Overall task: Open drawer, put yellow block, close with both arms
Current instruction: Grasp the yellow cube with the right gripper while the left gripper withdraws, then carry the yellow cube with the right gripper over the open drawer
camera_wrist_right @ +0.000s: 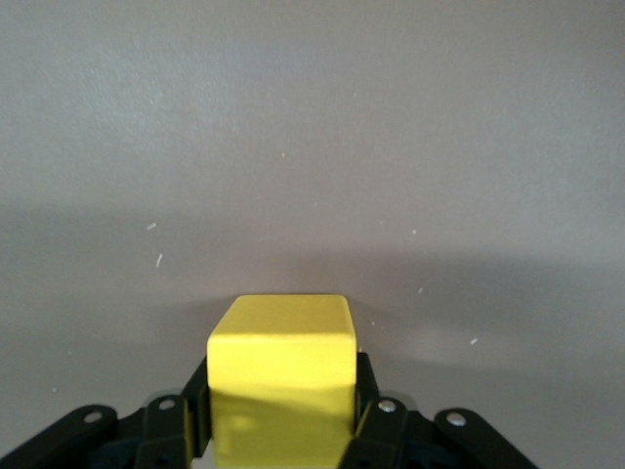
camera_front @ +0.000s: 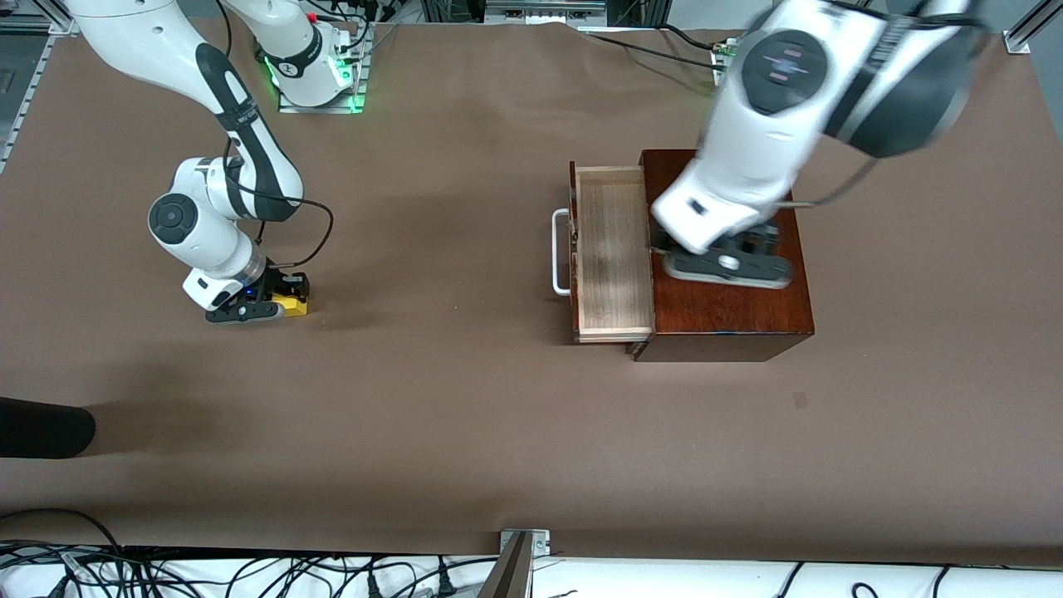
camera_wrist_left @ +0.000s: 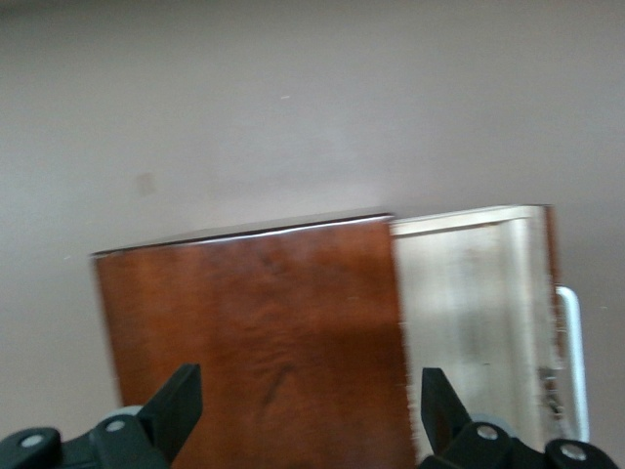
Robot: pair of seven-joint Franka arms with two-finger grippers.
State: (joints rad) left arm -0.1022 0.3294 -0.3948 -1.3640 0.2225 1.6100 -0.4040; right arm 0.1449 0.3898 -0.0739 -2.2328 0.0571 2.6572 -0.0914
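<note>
Now the main risk is the yellow block (camera_front: 291,306) slipping or twisting as it is lifted: it sits on the brown worktop (camera_front: 465,415) at mid-left of the front frame, well apart from the drawer (camera_front: 613,249), so it faces a long carry. A shallow or off-centre pinch would cause that. A 2nd risk is the left arm, blurred over the mahogany box (camera_front: 731,320) at right of centre; a careless move could nudge the box and shift the open, empty drawer with its white handle (camera_front: 560,253). The right gripper (camera_wrist_right: 281,415) has its jaws clenched on the block's 2 sides. The left gripper (camera_wrist_left: 308,410) hangs over the box lid, jaws spread wide, holding nothing.
</note>
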